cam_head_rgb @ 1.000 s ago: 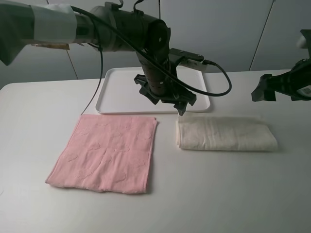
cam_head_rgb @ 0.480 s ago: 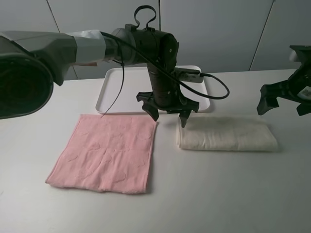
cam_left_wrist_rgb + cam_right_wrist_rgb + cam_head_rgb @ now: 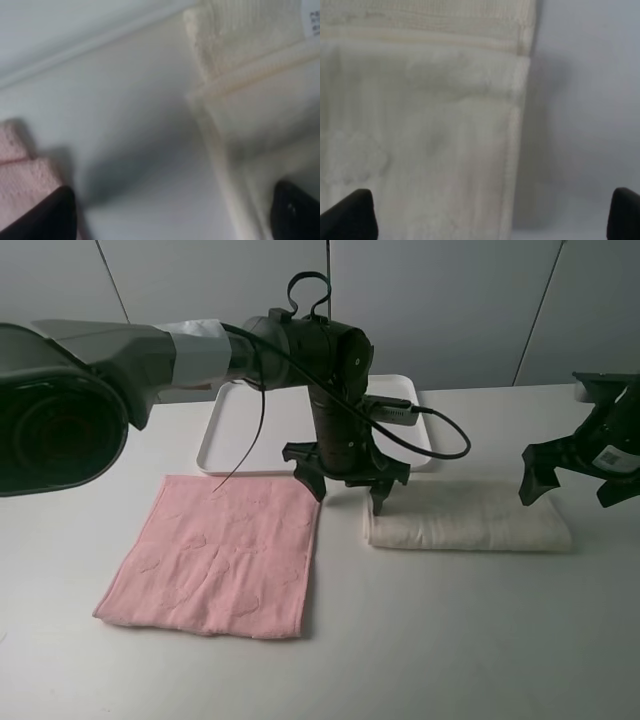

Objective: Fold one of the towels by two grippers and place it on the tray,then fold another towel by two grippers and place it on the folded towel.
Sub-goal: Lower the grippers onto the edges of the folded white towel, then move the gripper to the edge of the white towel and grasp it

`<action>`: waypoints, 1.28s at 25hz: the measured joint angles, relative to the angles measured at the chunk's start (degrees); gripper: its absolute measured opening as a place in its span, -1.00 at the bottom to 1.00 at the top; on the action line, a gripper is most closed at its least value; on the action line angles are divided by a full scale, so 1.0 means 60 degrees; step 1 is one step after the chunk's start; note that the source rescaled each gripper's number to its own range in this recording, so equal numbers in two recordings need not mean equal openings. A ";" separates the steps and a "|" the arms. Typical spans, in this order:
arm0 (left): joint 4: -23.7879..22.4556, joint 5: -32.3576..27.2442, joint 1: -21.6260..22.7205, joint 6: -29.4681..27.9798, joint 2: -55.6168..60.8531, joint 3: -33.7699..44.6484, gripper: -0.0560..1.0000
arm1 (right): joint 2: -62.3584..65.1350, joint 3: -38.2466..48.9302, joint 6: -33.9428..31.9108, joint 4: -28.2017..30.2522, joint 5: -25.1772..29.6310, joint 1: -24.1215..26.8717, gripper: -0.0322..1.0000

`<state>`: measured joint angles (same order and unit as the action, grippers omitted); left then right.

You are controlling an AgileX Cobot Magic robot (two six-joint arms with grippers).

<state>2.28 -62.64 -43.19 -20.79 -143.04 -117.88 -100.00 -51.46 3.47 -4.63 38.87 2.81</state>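
Note:
A cream towel (image 3: 465,515), folded into a long strip, lies on the table in front of the white tray (image 3: 255,425). A pink towel (image 3: 220,555) lies flat and unfolded to its left. My left gripper (image 3: 347,485) is open and hangs low over the gap between the two towels, one fingertip (image 3: 295,210) over the cream towel's left end (image 3: 250,100), the other (image 3: 42,215) by the pink towel's corner (image 3: 20,170). My right gripper (image 3: 568,485) is open over the cream towel's right end (image 3: 420,140), straddling its edge.
The tray stands at the back centre of the white table (image 3: 450,640). A black cable (image 3: 445,445) loops from the left arm over the tray's right side. Grey wall panels rise behind the table.
Both grippers have come down and forward. The left one moved from over the tray's front edge to the cream towel's left end; the right one moved in to its right end.

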 joint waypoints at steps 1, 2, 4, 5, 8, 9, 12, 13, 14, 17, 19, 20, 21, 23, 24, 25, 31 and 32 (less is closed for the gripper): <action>-0.0019 0.0000 0.0000 -0.0017 -0.0036 0.0000 0.98 | -0.0034 -0.0019 -0.0017 0.0104 0.0000 0.0000 0.99; -0.0019 0.0000 0.0000 -0.0017 -0.0100 0.0000 0.98 | -0.0057 -0.0037 -0.0088 0.0188 -0.0020 0.0000 0.99; -0.0019 -0.0046 0.0000 -0.0017 -0.0168 -0.0091 0.98 | -0.0080 -0.0037 -0.0290 0.0431 -0.0072 0.0000 0.99; -0.0019 -0.0113 0.0000 -0.0017 -0.0190 -0.0131 0.98 | -0.0080 -0.0037 -0.0409 0.0591 -0.0090 0.0000 0.99; 0.0001 -0.0205 0.0000 -0.0017 -0.0262 -0.0216 0.98 | -0.0080 -0.0037 -0.0578 0.0850 -0.0109 0.0000 0.99; 0.0001 -0.0227 0.0000 -0.0035 -0.0276 -0.0218 0.98 | -0.0080 -0.0037 -0.0578 0.0887 -0.0133 0.0000 0.99; 0.0001 -0.0267 -0.0005 -0.0035 -0.0285 -0.0269 0.98 | -0.0099 -0.0037 -0.0578 0.0915 -0.0176 0.0000 0.97; 0.0001 -0.0264 -0.0005 -0.0035 -0.0299 -0.0277 0.98 | -0.0122 -0.0057 -0.0646 0.0936 -0.0174 0.0000 0.97; 0.0001 -0.0287 -0.0005 -0.0035 -0.0299 -0.0293 0.98 | -0.0192 -0.0071 -0.0673 0.0936 -0.0174 0.0000 0.96; 0.0001 -0.0316 -0.0005 -0.0035 -0.0331 -0.0370 0.98 | -0.0491 -0.0219 -0.0720 0.0977 -0.0153 0.0000 0.96; 0.0001 -0.0341 -0.0005 -0.0035 -0.0346 -0.0392 0.98 | -0.0670 -0.0350 -0.0743 0.1094 -0.0085 0.0000 0.96; 0.0001 -0.0341 -0.0005 -0.0035 -0.0346 -0.0410 0.98 | -0.0788 -0.0449 -0.0770 0.1196 -0.0011 0.0000 0.96; 0.0001 -0.0361 -0.0005 -0.0035 -0.0346 -0.0429 0.98 | -0.0917 -0.0555 -0.0832 0.1315 0.0094 0.0000 0.96; 0.0001 -0.0378 -0.0005 -0.0035 -0.0346 -0.0446 0.98 | -0.1156 -0.0754 -0.0942 0.1568 0.0282 0.0000 0.96; 0.0001 -0.0378 -0.0005 -0.0035 -0.0346 -0.0446 0.98 | -0.1267 -0.0850 -0.0982 0.1632 0.0329 0.0000 0.96; 0.0001 -0.0378 -0.0005 -0.0035 -0.0346 -0.0446 0.98 | -0.1386 -0.0923 -0.1003 0.1649 0.0357 0.0000 0.96; 0.0001 -0.0378 -0.0005 0.0051 -0.0346 -0.0446 0.98 | -0.1841 -0.1013 -0.1091 0.1829 0.0440 0.0000 0.96; 0.0001 -0.0378 -0.0005 0.0065 -0.0346 -0.0446 0.98 | -0.1925 -0.1013 -0.1172 0.1907 0.0456 0.0000 0.96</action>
<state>2.29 -64.90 -43.21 -20.40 -145.11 -120.55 -111.55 -57.53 -3.57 6.81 41.61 2.81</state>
